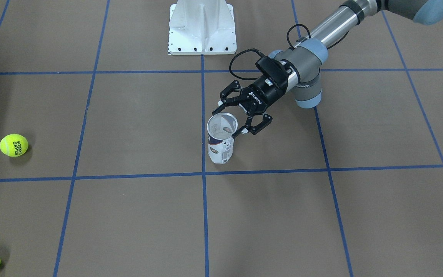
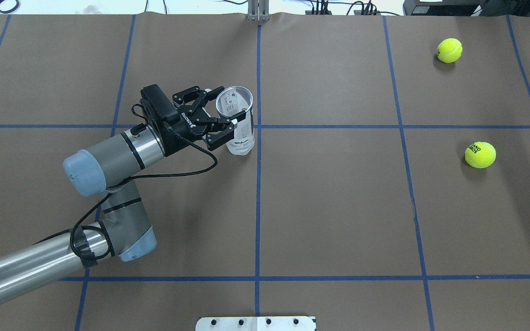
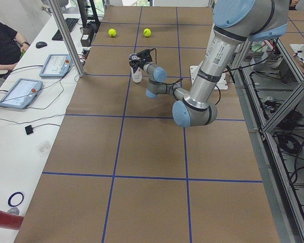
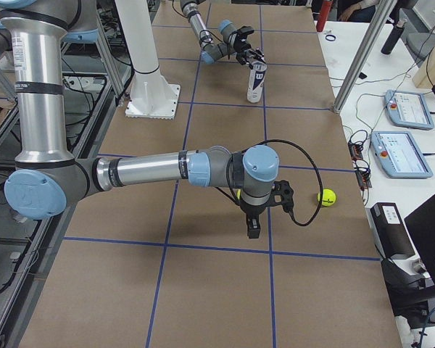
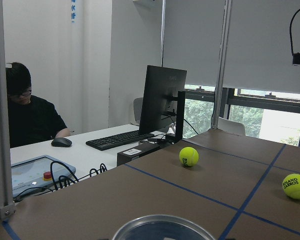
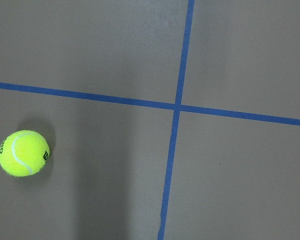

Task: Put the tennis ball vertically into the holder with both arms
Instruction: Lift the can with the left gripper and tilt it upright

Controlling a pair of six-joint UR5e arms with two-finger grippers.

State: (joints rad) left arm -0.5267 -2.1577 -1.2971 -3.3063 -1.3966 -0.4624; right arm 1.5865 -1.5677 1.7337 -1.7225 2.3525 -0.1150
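While well apart, two tennis balls [image 2: 450,50] [image 2: 480,154], holder [image 2: 239,124].

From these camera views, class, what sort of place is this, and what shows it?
Most likely a robotics lab or test workspace: a table covered in brown paper with a blue tape grid, operator tablets on a side bench, and a desk with monitor and keyboard.

Beside your table, a person in black [image 5: 32,122] sits at the white desk [image 5: 85,155] with a keyboard [image 5: 119,139], mouse [image 5: 61,142] and dark monitor [image 5: 162,102]. Two tablets [image 3: 19,92] lie there; the white pedestal base [image 1: 202,29] stands on brown paper [image 2: 334,202] gridded with blue tape [image 2: 257,193].
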